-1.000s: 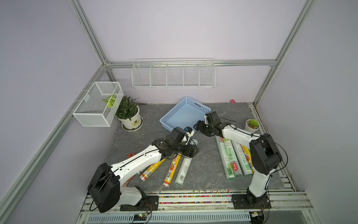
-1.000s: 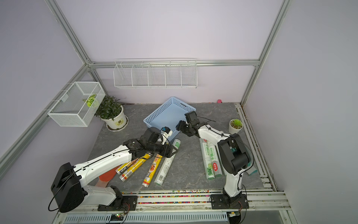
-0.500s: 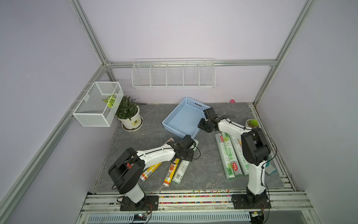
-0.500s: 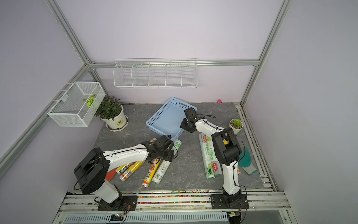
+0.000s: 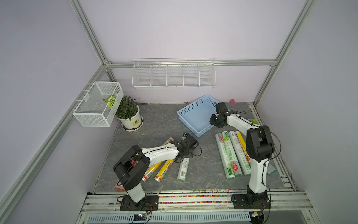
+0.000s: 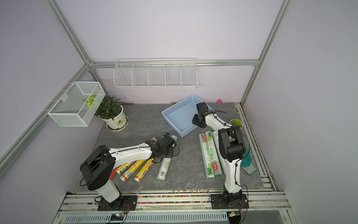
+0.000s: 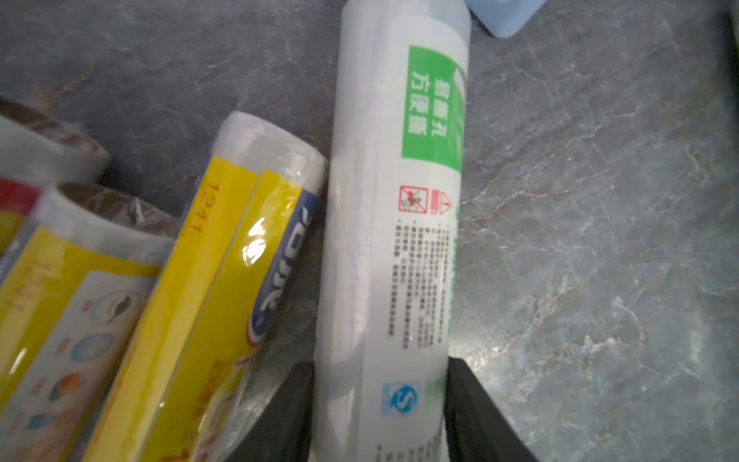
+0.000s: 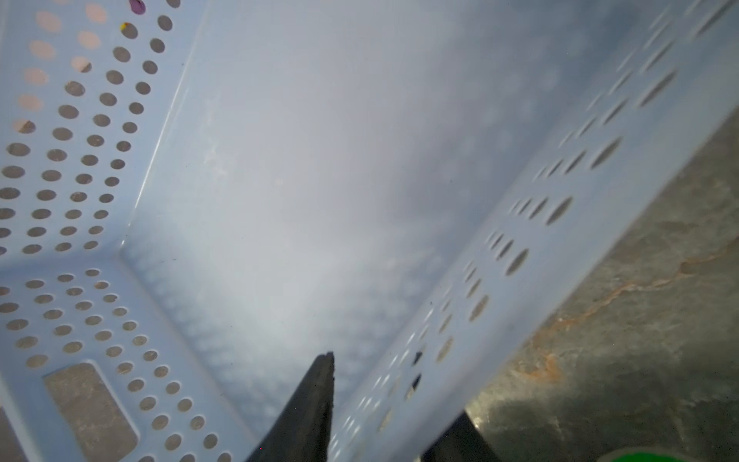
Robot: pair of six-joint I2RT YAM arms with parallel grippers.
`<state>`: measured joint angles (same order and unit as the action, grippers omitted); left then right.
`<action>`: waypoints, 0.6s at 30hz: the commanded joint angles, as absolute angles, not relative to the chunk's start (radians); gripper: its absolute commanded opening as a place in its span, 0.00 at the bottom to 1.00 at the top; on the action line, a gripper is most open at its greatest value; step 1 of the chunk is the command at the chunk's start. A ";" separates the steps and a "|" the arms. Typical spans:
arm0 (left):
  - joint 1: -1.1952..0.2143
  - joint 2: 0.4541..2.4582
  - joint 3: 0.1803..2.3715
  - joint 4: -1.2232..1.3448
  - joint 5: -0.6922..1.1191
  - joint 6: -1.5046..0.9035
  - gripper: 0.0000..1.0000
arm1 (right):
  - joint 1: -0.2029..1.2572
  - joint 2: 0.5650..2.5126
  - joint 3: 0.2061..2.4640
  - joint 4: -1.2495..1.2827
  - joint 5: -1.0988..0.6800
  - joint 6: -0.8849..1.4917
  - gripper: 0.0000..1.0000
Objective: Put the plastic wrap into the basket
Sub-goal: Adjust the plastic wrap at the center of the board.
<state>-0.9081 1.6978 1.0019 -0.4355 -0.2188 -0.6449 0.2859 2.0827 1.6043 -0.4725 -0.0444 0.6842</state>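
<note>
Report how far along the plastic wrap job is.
Done: nothing; the basket is empty. In hand: the left pincer is closed on a white roll lying on the table, and the right pincer clamps the basket's wall. Left: that roll, the yellow rolls and the green-print rolls beside the right arm all need moving.

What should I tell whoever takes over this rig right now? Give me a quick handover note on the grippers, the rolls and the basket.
Left gripper: shut on the white roll, which lies on the table beside the yellow rolls.
Right gripper: shut on the basket wall, one finger inside, one outside.
Green-print rolls: side by side on the table by the right arm.
Done: nothing is in the basket.
Left: lift the white roll into the basket, then all the rest.
</note>
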 commanded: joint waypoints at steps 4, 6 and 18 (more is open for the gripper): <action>-0.863 1.715 0.952 -0.590 -0.351 -0.721 0.34 | 0.293 2.160 1.710 -0.638 -0.030 0.518 0.37; -0.839 1.714 0.949 -0.580 -0.344 -0.720 0.34 | 0.292 2.155 1.710 -0.653 -0.008 0.485 0.36; -0.814 1.708 0.997 -0.609 -0.391 -0.668 0.40 | 0.291 2.048 1.630 -0.779 0.004 0.250 0.27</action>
